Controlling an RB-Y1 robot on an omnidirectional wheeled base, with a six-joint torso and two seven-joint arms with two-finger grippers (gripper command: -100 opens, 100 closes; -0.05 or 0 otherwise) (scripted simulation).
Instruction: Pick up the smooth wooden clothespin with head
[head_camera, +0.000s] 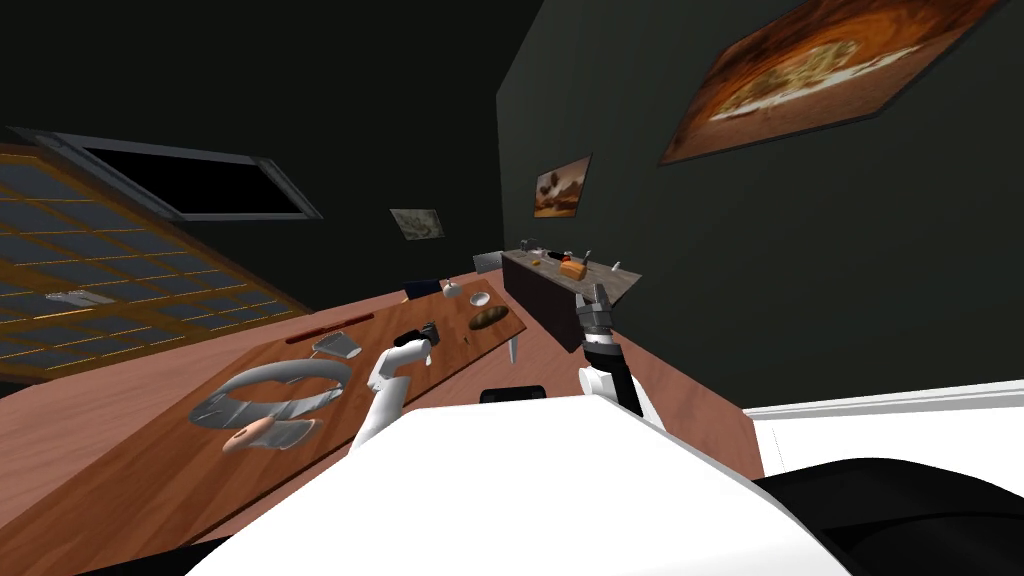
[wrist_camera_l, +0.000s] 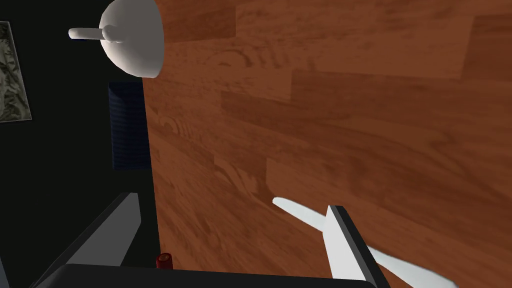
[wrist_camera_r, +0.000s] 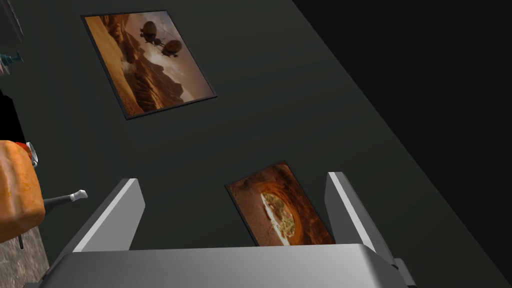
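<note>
Wooden table (head_camera: 150, 470) strewn with small items, the clothespin not distinguishable among them, sits beneath the left gripper (head_camera: 430, 332), fingers spread, while the right gripper (head_camera: 597, 297), likewise spread, faces a dark wall (head_camera: 800, 280).

Clothespin (head_camera: 466, 339) on the surface (head_camera: 150, 470)
A tiny dark speck near the far end, just beside the brown loaf (head_camera: 488, 317); its shape is too small to tell.

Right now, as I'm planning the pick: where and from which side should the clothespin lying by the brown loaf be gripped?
Likely across its middle shaft, from straight above. The clothespin lies flat on the table, so its long sides look free, though the brown loaf lies close by. The open left gripper hovers over the table.
</note>
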